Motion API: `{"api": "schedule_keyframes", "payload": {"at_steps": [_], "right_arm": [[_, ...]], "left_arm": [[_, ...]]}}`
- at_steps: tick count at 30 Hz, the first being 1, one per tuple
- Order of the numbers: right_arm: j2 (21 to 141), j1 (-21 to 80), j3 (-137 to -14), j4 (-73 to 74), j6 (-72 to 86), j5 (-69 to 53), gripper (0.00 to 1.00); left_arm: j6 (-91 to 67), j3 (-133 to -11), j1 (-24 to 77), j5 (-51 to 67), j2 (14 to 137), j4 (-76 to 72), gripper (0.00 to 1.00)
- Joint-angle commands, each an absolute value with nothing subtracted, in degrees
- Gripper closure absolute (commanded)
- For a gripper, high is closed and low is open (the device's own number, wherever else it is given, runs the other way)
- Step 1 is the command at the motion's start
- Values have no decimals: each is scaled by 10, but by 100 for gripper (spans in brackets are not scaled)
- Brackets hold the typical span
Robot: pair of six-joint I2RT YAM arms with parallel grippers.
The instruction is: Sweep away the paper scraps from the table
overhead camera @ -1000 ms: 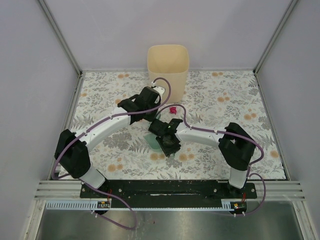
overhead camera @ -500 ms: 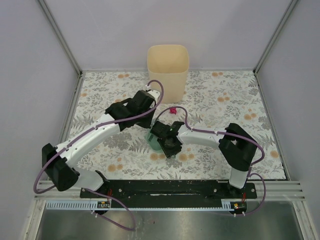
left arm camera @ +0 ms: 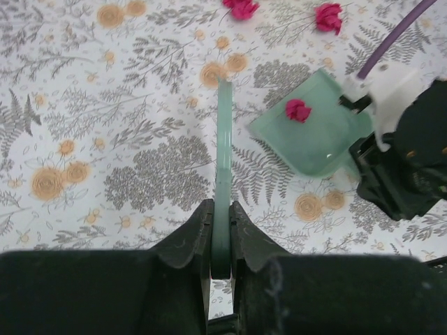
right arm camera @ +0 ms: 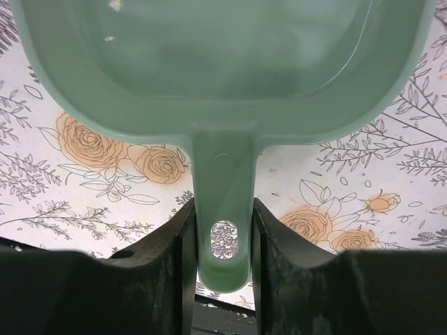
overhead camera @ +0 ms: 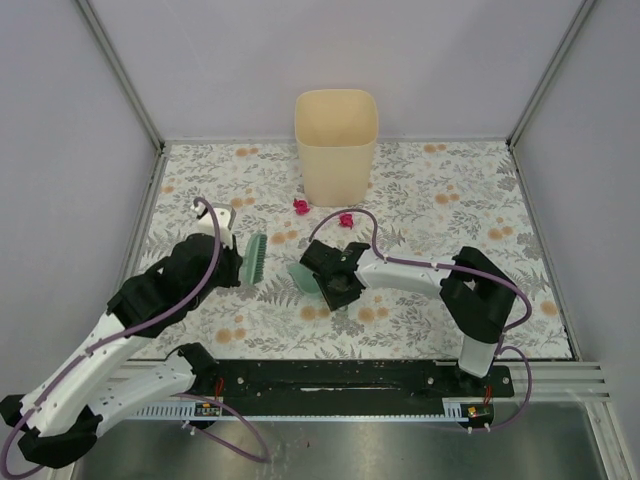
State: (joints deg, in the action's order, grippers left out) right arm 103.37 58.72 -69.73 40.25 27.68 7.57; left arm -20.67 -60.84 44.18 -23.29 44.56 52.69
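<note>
My left gripper (overhead camera: 230, 264) is shut on the green brush (overhead camera: 254, 258) and holds it over the left middle of the table (overhead camera: 450, 190). In the left wrist view the brush (left arm camera: 223, 153) runs forward, edge-on, from my left gripper (left arm camera: 221, 218). My right gripper (overhead camera: 330, 284) is shut on the handle of the green dustpan (overhead camera: 305, 278), which rests on the cloth. The handle (right arm camera: 223, 202) sits between my right gripper's (right arm camera: 223, 223) fingers. One magenta paper scrap (left arm camera: 298, 109) lies in the dustpan (left arm camera: 314, 132). Two scraps (overhead camera: 301, 206) (overhead camera: 346, 219) lie on the cloth in front of the bin.
A beige bin (overhead camera: 336, 145) stands at the back middle of the table. Metal rails (overhead camera: 540, 225) and grey walls frame the table. The left arm's purple cable (overhead camera: 210, 250) loops above its wrist.
My left arm has pulled back to the left and toward the near edge with the brush, uncovering a scrap by the bin. My right gripper and the dustpan have hardly moved.
</note>
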Motion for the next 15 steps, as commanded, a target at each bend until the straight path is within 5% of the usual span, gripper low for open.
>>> {"api": "schedule_keyframes", "payload": {"at_steps": [1,15], "right_arm": [[988,584,-745,405,294,110,100],[1012,584,-973,454,251,158,100]], "left_arm": [[-243,-549,440,-279,389,481,100],[-295,-502,440,-298,279,500,100]]}}
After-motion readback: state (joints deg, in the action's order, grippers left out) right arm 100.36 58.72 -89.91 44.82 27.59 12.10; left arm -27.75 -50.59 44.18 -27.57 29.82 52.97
